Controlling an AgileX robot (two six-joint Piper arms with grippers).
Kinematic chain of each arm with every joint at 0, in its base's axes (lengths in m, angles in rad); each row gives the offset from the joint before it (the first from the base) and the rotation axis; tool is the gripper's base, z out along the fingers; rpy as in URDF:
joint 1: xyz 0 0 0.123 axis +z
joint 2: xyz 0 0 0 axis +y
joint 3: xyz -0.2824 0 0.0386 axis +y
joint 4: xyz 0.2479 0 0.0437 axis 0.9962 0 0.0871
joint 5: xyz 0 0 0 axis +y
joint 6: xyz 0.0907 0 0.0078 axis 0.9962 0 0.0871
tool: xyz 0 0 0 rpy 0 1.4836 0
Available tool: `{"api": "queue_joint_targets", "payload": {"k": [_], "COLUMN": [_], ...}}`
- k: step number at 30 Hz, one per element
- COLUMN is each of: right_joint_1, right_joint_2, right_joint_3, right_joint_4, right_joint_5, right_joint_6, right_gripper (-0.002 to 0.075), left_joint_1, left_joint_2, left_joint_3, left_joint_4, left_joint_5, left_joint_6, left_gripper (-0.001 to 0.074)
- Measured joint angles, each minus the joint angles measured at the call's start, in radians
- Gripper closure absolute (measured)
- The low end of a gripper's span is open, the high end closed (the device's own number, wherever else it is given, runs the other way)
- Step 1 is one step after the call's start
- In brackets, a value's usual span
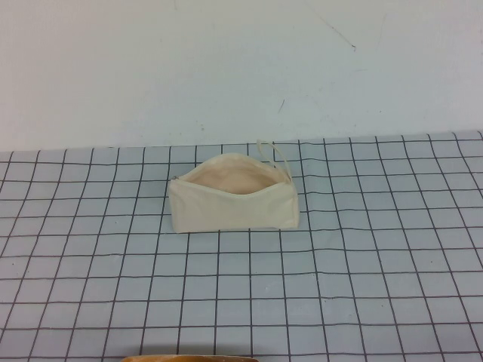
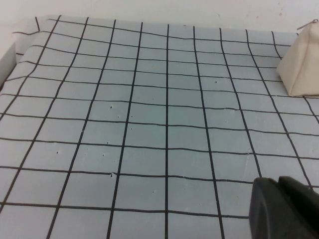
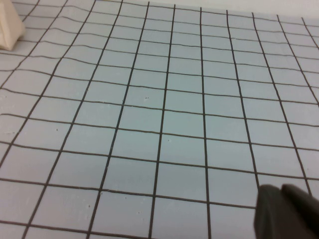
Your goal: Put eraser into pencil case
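Pouch-mouth gapes on pencil case, alone on grid mat; left pincer, right pincer — low over mat.

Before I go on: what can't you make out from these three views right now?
- Eraser: in no view; it may lie inside the pencil case, whose front wall hides the bottom.
- Left gripper: only a dark tip at the left wrist view's edge; open or shut unknown.
- Right gripper: likewise cut off in the right wrist view.
- Tan object: cropped by the high view's bottom edge; unidentifiable.
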Motion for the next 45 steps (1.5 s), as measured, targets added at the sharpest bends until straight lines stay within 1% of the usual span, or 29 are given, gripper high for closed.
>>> {"api": "queue_joint_targets", "payload": {"k": [45], "right_joint_1": [0.0], "right_joint_2": [0.0], "right_joint_3": [0.0], "right_joint_4": [0.0], "right_joint_5": [0.0], "right_joint_6": [0.0], "right_gripper": [0.0729], "left_joint_1": [0.0], "left_joint_2": [0.0], "left_joint_3": [-0.004], "left_joint_4": [0.0], "left_joint_5": [0.016], "left_joint_6": [0.0], "left_gripper": [0.0736]}}
